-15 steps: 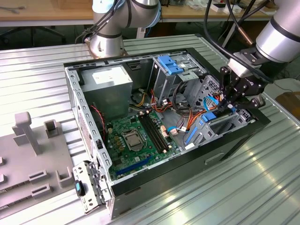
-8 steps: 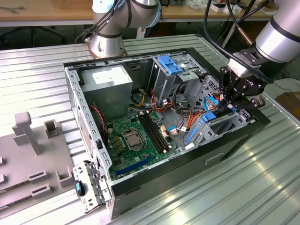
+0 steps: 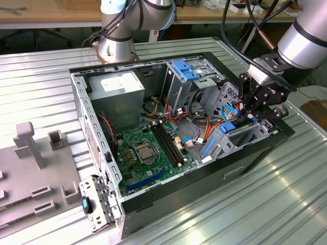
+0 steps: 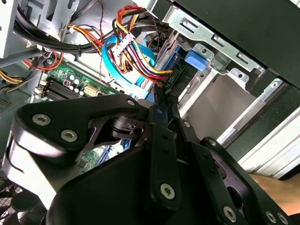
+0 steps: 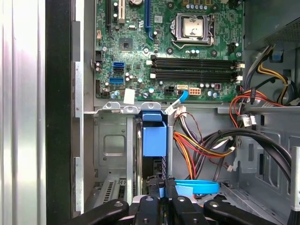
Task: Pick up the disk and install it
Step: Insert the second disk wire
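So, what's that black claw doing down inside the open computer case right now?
Black gripper low in the drive cage, fingers closed on the blue cable by the blue-railed disk. Disk standing on edge in the metal bay, near the case wall. Coloured cable bundle close beside it.

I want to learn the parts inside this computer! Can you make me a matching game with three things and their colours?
Things:
1. motherboard
2. power-supply box
3. wide latch

Colours:
A. bright blue
B. green
C. grey with a white sticker

Pairs: 1-B, 2-C, 3-A
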You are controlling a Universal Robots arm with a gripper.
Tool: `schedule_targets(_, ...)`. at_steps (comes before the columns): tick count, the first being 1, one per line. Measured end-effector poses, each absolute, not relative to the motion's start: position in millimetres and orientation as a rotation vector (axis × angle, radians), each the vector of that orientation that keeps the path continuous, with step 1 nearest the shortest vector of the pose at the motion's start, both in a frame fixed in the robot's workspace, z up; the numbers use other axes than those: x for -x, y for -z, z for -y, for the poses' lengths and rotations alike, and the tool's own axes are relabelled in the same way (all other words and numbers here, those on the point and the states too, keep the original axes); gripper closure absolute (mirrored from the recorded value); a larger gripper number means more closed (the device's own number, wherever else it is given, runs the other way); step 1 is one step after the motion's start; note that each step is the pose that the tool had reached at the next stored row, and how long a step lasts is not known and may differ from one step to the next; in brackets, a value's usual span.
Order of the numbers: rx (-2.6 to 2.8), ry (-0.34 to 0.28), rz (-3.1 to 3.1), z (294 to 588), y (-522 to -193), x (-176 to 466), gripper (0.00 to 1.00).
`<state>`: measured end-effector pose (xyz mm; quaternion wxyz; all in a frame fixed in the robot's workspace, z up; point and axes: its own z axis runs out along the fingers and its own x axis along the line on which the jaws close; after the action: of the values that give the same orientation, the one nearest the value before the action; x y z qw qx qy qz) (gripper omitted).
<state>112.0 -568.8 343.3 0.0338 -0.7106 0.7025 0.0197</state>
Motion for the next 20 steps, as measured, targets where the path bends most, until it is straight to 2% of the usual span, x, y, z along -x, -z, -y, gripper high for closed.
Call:
schedule_targets(12,2.184,-0.063,-2.16,568.8,-351.2,-112.0,0.83)
schedule_targets(17,2.153,-0.124,-2.13,569.1,-351.3,-112.0,0.83)
schedule_targets(20,2.149,-0.133,-2.126,577.0,-351.2,-112.5,0.83)
